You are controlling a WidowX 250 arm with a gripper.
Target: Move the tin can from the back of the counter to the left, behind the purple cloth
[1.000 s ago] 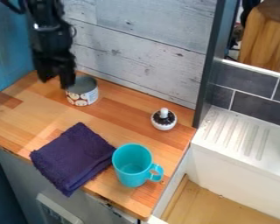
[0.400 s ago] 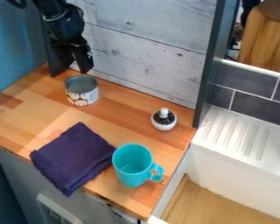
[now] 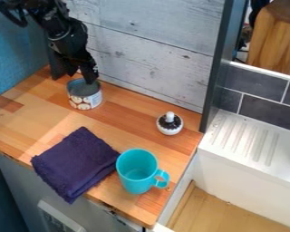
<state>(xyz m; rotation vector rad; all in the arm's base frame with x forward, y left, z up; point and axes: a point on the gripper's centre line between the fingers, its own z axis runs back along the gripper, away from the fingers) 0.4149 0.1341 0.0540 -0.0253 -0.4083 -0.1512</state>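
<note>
The black gripper [image 3: 74, 74] hangs at the upper left over the back of the wooden counter, with its fingers apart. One finger is at the back left of an open metal can [image 3: 85, 99]; the other overlaps the back of its rim, and whether it touches is hard to tell. The can stands upright and has a patterned label. In front lies a folded dark purple cloth [image 3: 76, 164], beside a turquoise mug [image 3: 134, 174] with its handle to the right. A small white pot with a dark top and white knob [image 3: 170, 124] stands farther right.
A whitewashed plank wall [image 3: 153, 50] runs behind the counter [image 3: 120, 120], and a blue wall [image 3: 11, 59] bounds it at the left. A dark upright post [image 3: 215, 81] rises at its back right corner, beside a white ribbed sink ledge [image 3: 247, 140].
From the can's front left, the gripper went back and up, then came down slightly beside and over its rim. The can, cloth, mug and pot stayed put.
</note>
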